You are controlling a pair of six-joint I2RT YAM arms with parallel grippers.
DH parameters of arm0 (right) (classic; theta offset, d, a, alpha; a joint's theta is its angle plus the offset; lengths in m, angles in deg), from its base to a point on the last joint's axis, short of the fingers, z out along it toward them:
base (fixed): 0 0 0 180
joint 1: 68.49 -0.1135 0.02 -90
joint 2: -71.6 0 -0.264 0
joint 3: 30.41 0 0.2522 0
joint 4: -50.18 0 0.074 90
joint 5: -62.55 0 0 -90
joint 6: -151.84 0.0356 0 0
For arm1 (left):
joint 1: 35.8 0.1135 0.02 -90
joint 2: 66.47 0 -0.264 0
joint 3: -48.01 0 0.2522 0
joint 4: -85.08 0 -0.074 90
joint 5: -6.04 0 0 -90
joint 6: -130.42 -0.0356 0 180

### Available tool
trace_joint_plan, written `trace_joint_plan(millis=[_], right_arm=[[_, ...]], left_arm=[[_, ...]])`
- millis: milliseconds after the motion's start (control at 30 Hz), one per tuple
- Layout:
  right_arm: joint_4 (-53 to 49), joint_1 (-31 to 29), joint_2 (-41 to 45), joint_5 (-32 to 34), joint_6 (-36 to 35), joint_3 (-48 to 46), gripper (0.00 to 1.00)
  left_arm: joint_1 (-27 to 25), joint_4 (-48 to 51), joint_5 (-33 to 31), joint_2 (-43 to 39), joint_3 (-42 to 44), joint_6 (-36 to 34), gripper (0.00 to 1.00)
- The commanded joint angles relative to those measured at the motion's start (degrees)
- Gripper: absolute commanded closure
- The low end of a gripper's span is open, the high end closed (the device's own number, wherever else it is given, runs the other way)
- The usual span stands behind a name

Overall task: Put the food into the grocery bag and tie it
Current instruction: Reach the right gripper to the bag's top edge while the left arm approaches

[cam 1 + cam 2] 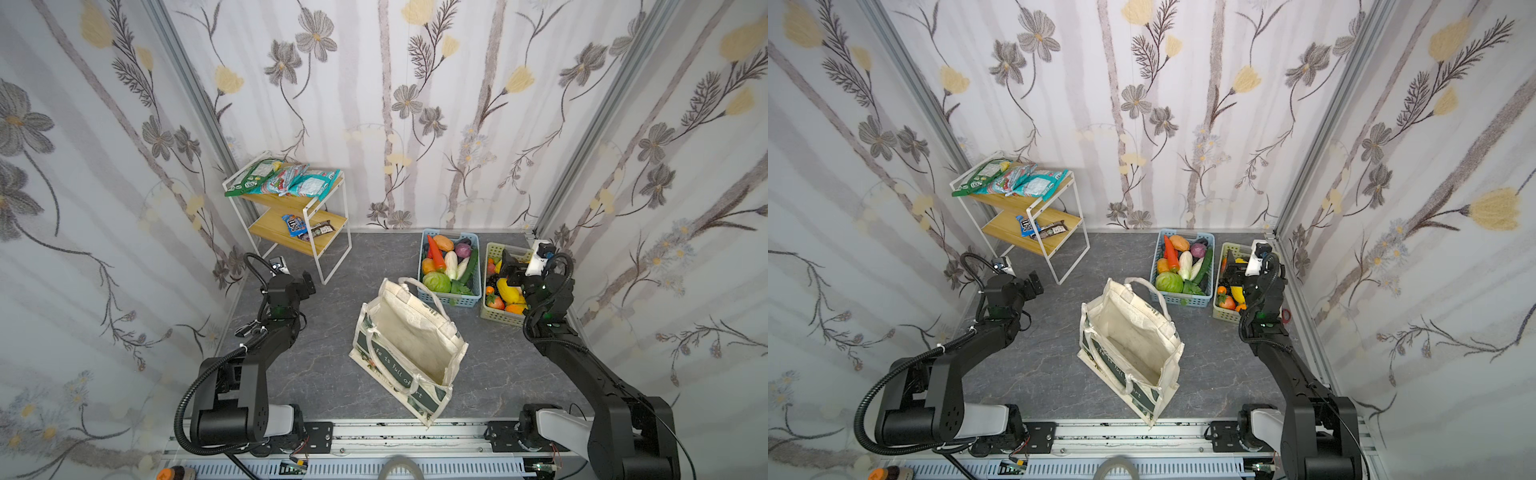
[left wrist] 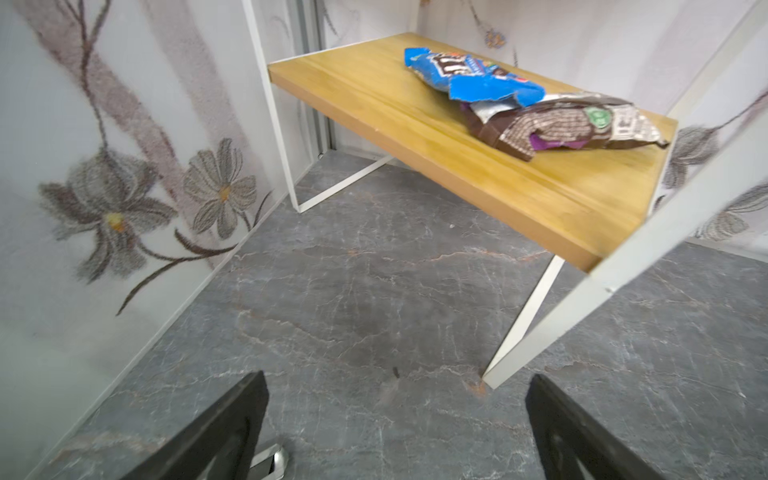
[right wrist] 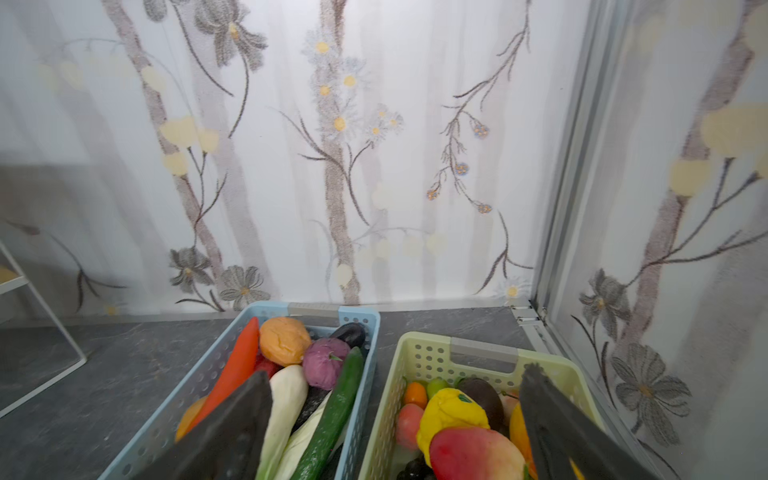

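The cream grocery bag stands with its mouth wide, mid-table in both top views, its strap handles hanging loose. Toy vegetables, among them an orange carrot and a green cabbage, fill the blue basket. Fruits, including a yellow one, fill the pale green basket. My right gripper hovers open over the pale green basket, holding nothing. My left gripper is open and empty above the floor before the shelf. A blue packet and a brown one lie on the lower shelf board.
The white-framed two-tier wooden shelf stands at the back left, with green and teal snack packets on its upper board. Flowered walls close three sides. The arms' mounting rail runs along the front edge.
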Motion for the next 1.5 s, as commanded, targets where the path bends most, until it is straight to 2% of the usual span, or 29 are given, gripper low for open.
trace_joint_plan(millis=[0,100,267,500,700,1000,1233,1300,1400,1467], right_arm=[[-19.39,-3.02,1.1,-9.32,-1.82,5.14,0.09],[-28.14,-6.69,1.5,-14.96,-2.99,9.87,0.11],[-34.77,-12.68,1.12,-23.38,-2.64,14.39,0.15],[-42.17,-21.21,-1.6,-29.28,-3.8,20.24,0.17],[-47.45,-25.91,-6.93,-28.22,-7.09,24.64,0.17],[-58.88,-31.05,-16.54,-25.69,-12.06,34.39,0.23],[-60.9,-34.0,-22.59,-21.67,-11.61,37.54,0.3],[-60.77,-34.71,-23.16,-20.79,-11.06,38.12,0.33],[-60.31,-35.41,-23.62,-19.74,-9.41,38.76,0.5],[-59.52,-35.69,-23.63,-18.87,-8.07,38.7,0.58]], left_arm=[[0.25,9.78,-2.78,-0.86,-1.43,5.65,0.0],[-0.89,18.82,-4.01,-1.24,-6.01,10.77,0.0],[-3.33,32.59,-6.47,-2.98,-11.98,18.37,0.0],[-6.19,49.0,-2.57,-2.54,-18.31,24.4,0.01],[-7.79,52.55,1.81,-2.06,-19.41,23.6,0.01],[-10.45,55.48,0.63,-3.27,-20.81,22.57,0.01],[-12.49,58.41,-0.45,-2.52,-22.51,21.63,0.01],[-12.87,58.9,-0.32,-2.3,-23.05,21.55,0.01],[-13.38,59.54,-0.14,-2.69,-23.63,21.07,0.01],[-13.38,60.54,-0.29,-3.04,-24.07,20.41,0.0]])
